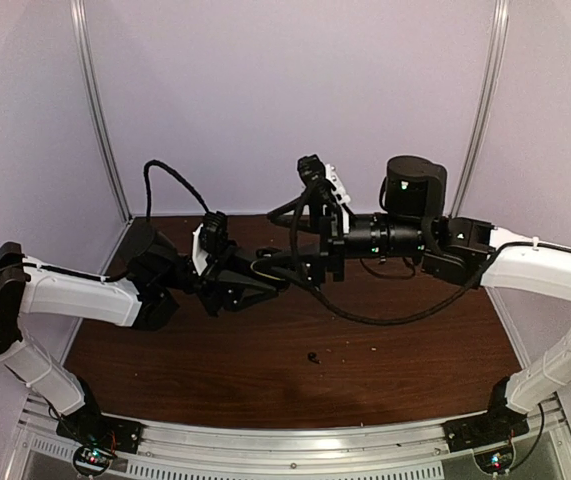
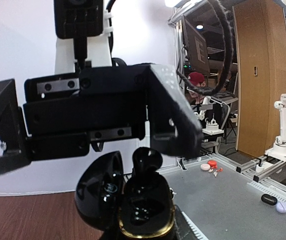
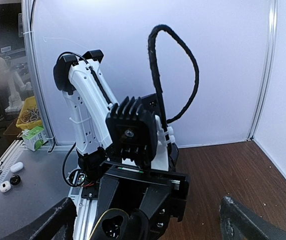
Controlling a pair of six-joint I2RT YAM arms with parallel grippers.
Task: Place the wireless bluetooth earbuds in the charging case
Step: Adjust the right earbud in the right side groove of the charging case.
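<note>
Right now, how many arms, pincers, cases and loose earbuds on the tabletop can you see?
Arms: 2
Pincers: 2
Open black case: 1
Black earbud loose on the table: 1
Total: 6

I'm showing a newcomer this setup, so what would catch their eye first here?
Above the brown table, the left pincer, shut on an open, glossy black charging case with a gold rim, meets the right pincer head-on in mid-air, the right one's jaws spread wide. A small black bit lies alone on the table's near half, too small to identify.
</note>
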